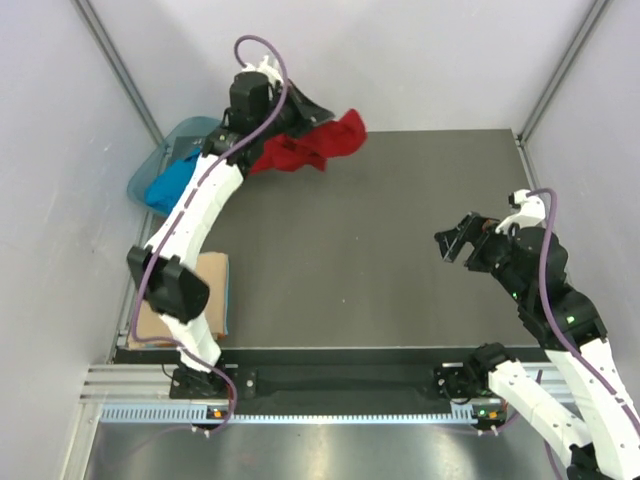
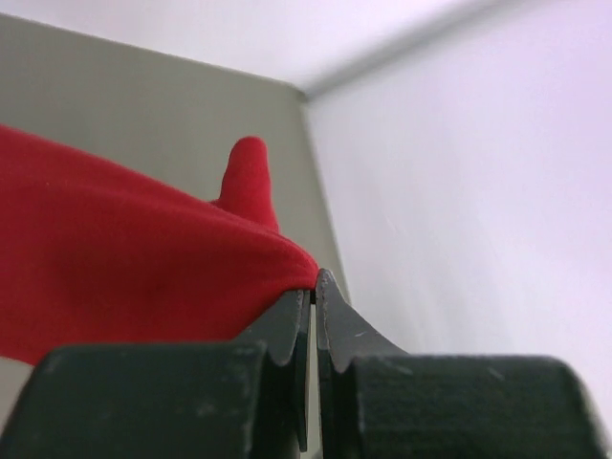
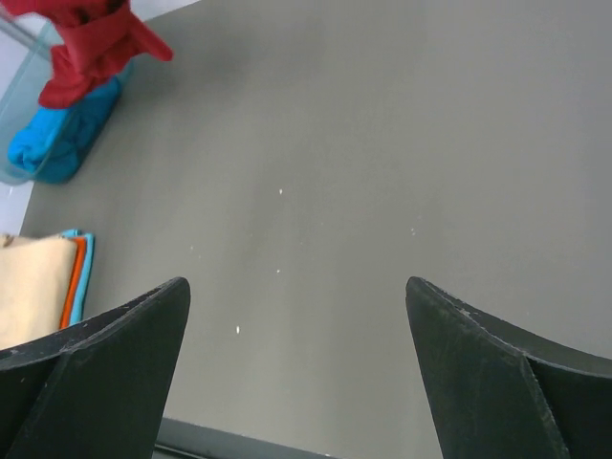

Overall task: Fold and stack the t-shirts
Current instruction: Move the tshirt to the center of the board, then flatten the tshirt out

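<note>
Left tool [image 2: 314,287] was pinched shut on a fold of the red shirt [image 1: 330,140], which hung bunched, seemingly above the far-left corner of the surface [image 1: 400,260]. Right tool [image 3: 296,287] stood wide, empty. Such a thin grip might slip, dropping the shirt crumpled.

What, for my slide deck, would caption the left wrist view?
Left gripper shut on an edge of the soft deep red cloth t-shirt.

Pale walls [image 1: 400,50] enclose a dark grey table [image 1: 380,250] under soft, even light.
</note>
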Robot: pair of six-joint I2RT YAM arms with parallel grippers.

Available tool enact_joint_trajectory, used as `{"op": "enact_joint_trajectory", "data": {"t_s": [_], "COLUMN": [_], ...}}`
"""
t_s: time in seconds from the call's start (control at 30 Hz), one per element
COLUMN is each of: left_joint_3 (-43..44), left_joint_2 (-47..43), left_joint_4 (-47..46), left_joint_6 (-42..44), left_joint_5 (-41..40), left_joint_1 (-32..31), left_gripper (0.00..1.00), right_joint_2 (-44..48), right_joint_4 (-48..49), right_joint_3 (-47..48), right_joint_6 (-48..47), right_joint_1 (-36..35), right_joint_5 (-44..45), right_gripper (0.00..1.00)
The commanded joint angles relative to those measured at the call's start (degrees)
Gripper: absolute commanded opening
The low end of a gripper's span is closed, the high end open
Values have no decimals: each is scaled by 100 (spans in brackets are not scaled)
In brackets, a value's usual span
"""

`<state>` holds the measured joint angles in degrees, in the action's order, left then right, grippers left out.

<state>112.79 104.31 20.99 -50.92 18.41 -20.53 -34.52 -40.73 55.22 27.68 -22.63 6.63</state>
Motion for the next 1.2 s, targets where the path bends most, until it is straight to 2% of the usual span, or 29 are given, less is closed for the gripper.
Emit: {"op": "enact_joint_trajectory", "data": {"t_s": [0.0, 0.07, 0.1, 0.17, 0.2, 0.23, 0.27, 0.3, 0.33, 0.4, 0.43, 0.5, 0.57, 0.63, 0.7, 0.73, 0.77, 0.93, 0.97, 1.17], "left_joint_3": [-981, -1870, -2815, -3821, -4731, -5175, -5554, -6071, -6285, -6724, -6787, -6884, -6859, -6753, -6578, -6508, -6333, -5629, -5367, -4268], "left_joint_2": [-1166, -1735, -1922, -2360, -2459, -2547, -2634, -2653, -2688, -2942, -3195, -3434, -3627, -3602, -3392, -3295, -3068, -2101, -1690, -167], "left_joint_4": [-236, -507, -743, -1078, -1184, -1629, -1773, -1800, -1705, -1486, -1075, -800, -615, -614, -640, -675, -710, -1000, -1001, -685], "left_joint_6": [441, 521, 486, 460, 329, 267, 179, 144, 126, 108, 117, 178, 301, 389, 468, 495, 582, 750, 706, 767], "left_joint_5": [365, 312, 268, 137, 58, 48, 66, 22, -178, -329, -808, -1460, -1744, -1588, -1368, -1341, -1332, -1394, -1350, -989], "left_joint_1": [-529, -1004, -1170, -1750, -2213, -2462, -2690, -3032, -3148, -3246, -3238, -3220, -3054, -2502, -1844, -1657, -1516, -918, -839, -390], "left_gripper": [0, 0, 0, 0, 0, 0, 5, 24, 34, 48, 59, 64, 71, 72, 72, 71, 71, 71, 71, 69], "right_joint_2": [7, -2, -2, -11, -11, -28, -28, -63, -159, -309, -492, -730, -1239, -1904, -2434, -2985, -3242, -4735, -4930, -5977], "right_joint_4": [135, 188, 232, 267, 276, 285, 311, 329, 346, 478, 565, 1048, 1608, 2084, 2560, 2640, 2719, 3387, 3431, 3397], "right_joint_3": [156, 25, -20, -186, -248, -318, -484, -556, -635, -872, -1038, -1232, -1391, -1383, -1225, -963, -830, -93, 31, 857], "right_joint_6": [360, 554, 658, 738, 791, 809, 818, 835, 844, 853, 836, 670, 581, 291, 46, 1, -34, -755, -790, -764], "right_joint_1": [-57, -57, -57, -57, -57, -57, -57, -57, -57, -57, -66, -57, -66, -22, 109, 319, 399, 628, 689, 919], "right_joint_5": [339, 339, 347, 426, 435, 453, 514, 532, 541, 515, 375, 94, -4, 57, 5, -82, -170, -461, -583, -1110], "right_gripper": [94, 93, 93, 93, 93, 93, 93, 93, 93, 92, 91, 90, 87, 86, 81, 78, 72, 61, 58, 62]}}
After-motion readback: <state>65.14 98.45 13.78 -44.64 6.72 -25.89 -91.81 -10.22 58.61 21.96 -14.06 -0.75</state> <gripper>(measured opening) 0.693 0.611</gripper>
